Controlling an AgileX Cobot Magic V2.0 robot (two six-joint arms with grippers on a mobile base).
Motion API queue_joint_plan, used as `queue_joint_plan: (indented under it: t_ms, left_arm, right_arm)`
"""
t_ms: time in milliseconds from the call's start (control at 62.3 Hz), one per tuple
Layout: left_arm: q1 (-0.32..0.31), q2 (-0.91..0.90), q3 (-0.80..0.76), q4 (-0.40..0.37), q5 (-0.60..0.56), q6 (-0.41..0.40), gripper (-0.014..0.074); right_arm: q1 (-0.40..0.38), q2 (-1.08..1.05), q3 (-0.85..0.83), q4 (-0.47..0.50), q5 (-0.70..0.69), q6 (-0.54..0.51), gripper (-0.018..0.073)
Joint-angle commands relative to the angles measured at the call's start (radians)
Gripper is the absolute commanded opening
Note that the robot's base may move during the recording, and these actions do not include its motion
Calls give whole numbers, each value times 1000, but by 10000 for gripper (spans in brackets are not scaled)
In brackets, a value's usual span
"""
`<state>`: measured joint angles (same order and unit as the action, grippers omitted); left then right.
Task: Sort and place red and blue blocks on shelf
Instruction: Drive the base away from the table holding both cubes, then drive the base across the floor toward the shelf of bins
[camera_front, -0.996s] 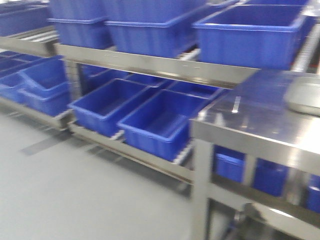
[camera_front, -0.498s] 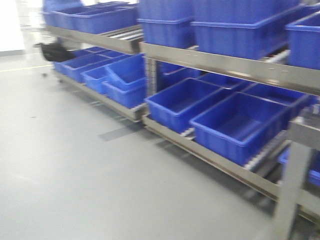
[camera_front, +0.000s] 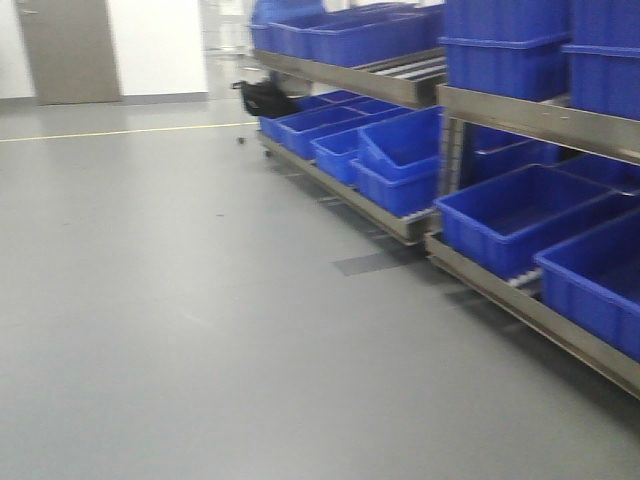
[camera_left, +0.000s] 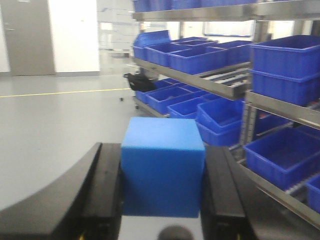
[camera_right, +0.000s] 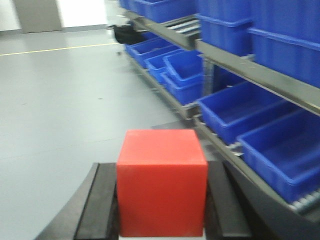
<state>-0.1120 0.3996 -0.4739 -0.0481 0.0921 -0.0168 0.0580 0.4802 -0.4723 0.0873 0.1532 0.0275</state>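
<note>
- The left tool (camera_left: 162, 160) is pressed onto the blue block (camera_left: 162, 175), with one black finger (camera_left: 107, 185) flat against each side face. The cube sits square between them, held in the air over the grey floor (camera_left: 55, 125).
- The right tool (camera_right: 161, 170) pinches the red block (camera_right: 161, 187) the same way, upright and centred.
- The steel shelf rack (camera_front: 540, 115) with its blue bins (camera_front: 515, 210) runs along the right of every view, slanting away. Both cubes therefore lie to its left, and the right arm is probably the nearer one.
- The front view is blurred, so I cannot tell which shelf level has room.
</note>
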Motion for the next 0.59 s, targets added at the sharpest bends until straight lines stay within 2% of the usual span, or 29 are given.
queue_joint_plan:
  t_ms: [0, 578]
  left_arm:
    - [1, 5, -28, -6, -84, -4, 125]
    - [1, 5, -28, -6, -84, -4, 125]
  right_arm:
    - [-5, 1, -33, 4, -95, -4, 403]
    - [-5, 1, -33, 4, -95, -4, 403]
